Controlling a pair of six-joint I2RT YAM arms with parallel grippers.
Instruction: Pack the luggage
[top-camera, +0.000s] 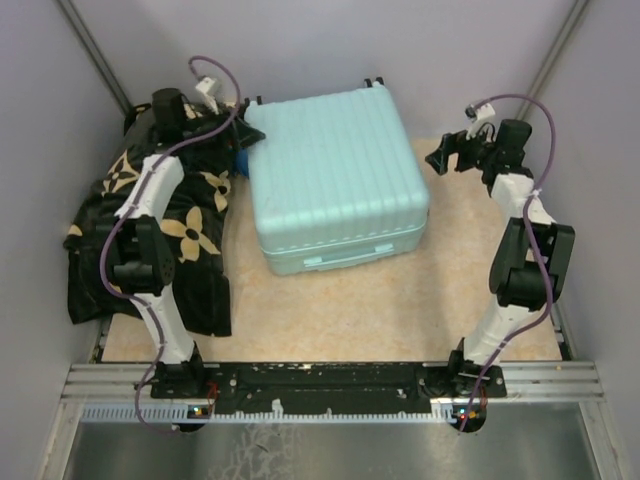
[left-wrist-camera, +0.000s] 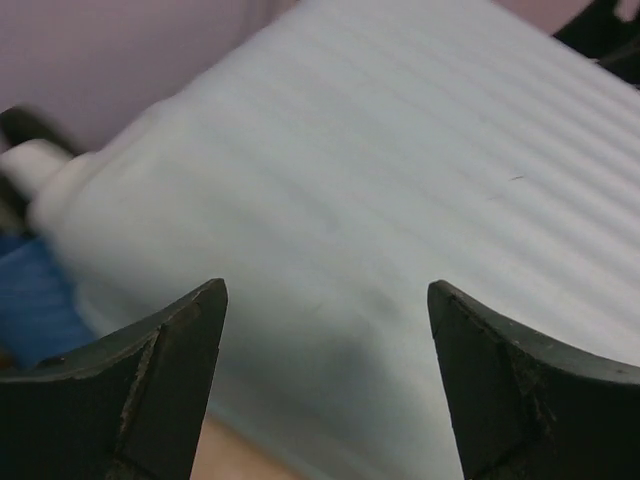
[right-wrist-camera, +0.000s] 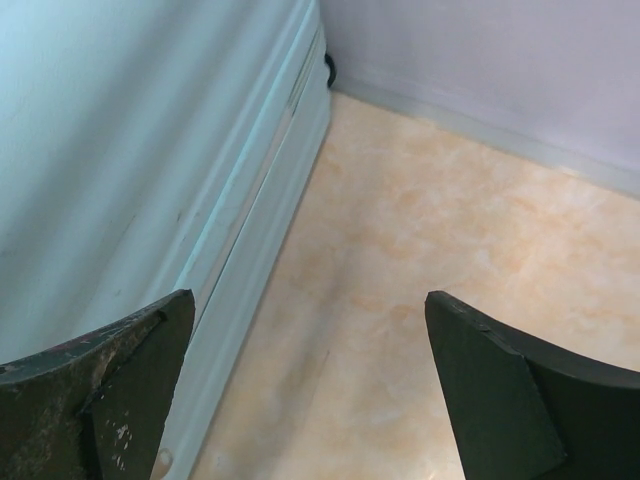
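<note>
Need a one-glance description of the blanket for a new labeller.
Start at the pale mint suitcase lying shut in the middle of the tan table. Just to its left, under the left arm, lies a crumpled cloth: the blanket. It is the only soft thing there, black with big tan flowers.

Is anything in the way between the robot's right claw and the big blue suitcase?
No, nothing visible. Only bare tan tabletop lies between the open right gripper and the side of the closed pale mint-blue ribbed hard-shell suitcase.
</note>
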